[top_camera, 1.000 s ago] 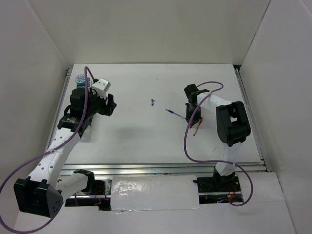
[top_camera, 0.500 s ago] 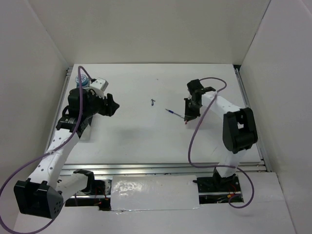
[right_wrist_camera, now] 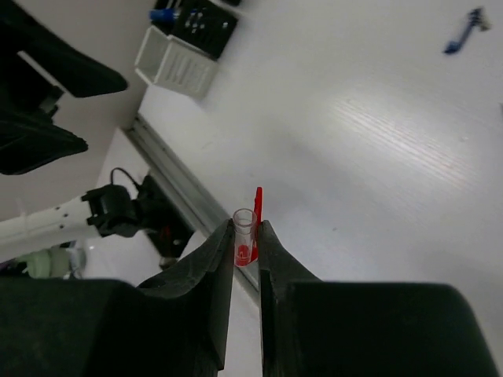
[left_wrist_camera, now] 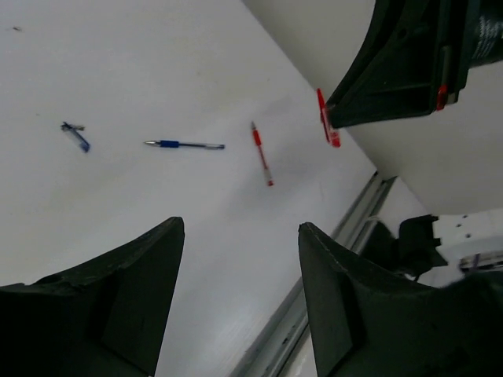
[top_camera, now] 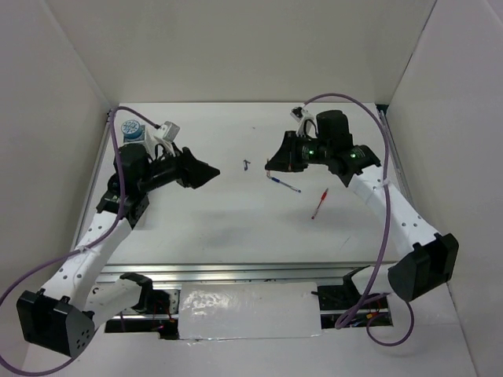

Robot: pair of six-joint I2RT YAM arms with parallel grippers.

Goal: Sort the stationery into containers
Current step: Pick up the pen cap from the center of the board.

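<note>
i find bare table wide open across the near half, blue pen and red pen littering the lane under my right arm, spread left gripper facing right gripper across a gap, short red piece jutting from its clamped fingers, white slotted box and black mesh box crowding the table edge

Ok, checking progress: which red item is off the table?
The short red piece, pinched in the right gripper; the longer red pen lies on the table.
</note>
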